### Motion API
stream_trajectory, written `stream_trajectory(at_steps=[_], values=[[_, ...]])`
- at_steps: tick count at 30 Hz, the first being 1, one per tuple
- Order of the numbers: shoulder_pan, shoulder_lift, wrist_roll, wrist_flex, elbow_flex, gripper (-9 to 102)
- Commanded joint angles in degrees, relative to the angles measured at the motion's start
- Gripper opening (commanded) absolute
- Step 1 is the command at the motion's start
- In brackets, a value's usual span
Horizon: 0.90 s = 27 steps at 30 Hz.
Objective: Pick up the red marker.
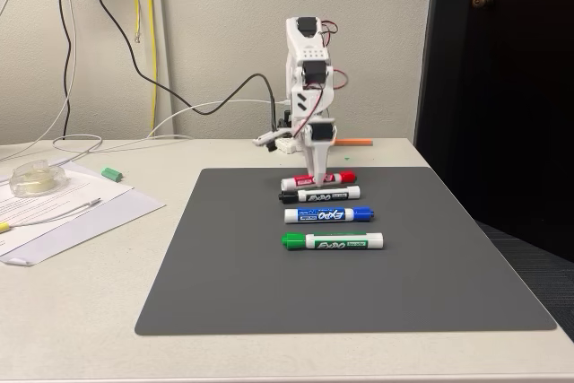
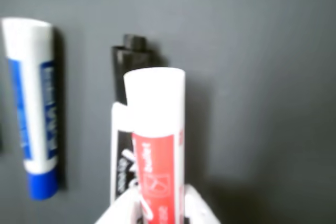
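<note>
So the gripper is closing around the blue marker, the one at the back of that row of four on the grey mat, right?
Not blue. In the wrist view the gripper straddles the red marker; the blue marker lies apart. The fixed view shows the red one at the back of the row on the grey mat.

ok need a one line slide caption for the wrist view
White fingers close around the red marker, with black and blue markers alongside on the mat.

white arm upright, hand [image 1: 321, 177] down, fingers closed around the red marker [image 2: 156, 145]
</note>
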Motion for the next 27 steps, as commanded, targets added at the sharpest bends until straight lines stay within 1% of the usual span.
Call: stream_trajectory(at_steps=[1,5,9,15,23,27], values=[[-0.26,5.54,0.09,0.18,-0.79,5],[-0.18,11.34,0.26,-0.26,-0.79,5],[-0.09,17.58,0.53,-2.64,-0.62,5],[0.53,33.13,0.26,-13.01,6.94,5],[2.81,46.67,1.49,-17.40,15.03,5],[3.25,49.48,2.29,-18.63,16.52,5]])
